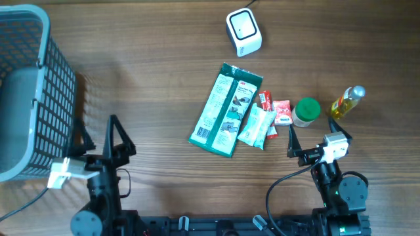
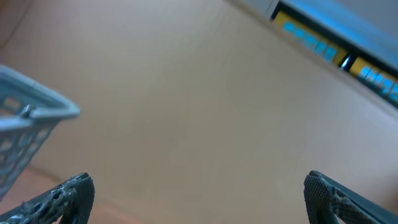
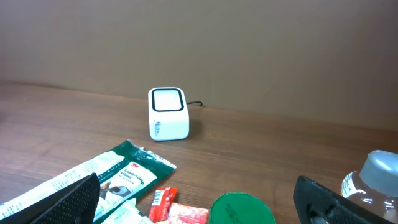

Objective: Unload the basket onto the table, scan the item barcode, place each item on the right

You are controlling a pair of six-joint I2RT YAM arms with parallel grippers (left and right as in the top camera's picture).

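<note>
A white barcode scanner (image 1: 243,32) stands at the back of the table, and the right wrist view shows its window (image 3: 168,114) facing up. In front of it lie the items: a green glove pack (image 1: 226,108), a white pouch (image 1: 256,126), two small red packets (image 1: 282,112), a green-lidded jar (image 1: 306,111) and a yellow bottle (image 1: 346,102). My right gripper (image 1: 318,136) hangs open just before the jar (image 3: 242,210), holding nothing. My left gripper (image 1: 102,137) is open and empty at the front left, far from the items.
A grey-blue mesh basket (image 1: 26,92) fills the left edge, and its rim (image 2: 25,118) shows close to my left gripper (image 2: 199,186). The scanner's cable runs off the far edge. Bare wood lies between the basket and the glove pack.
</note>
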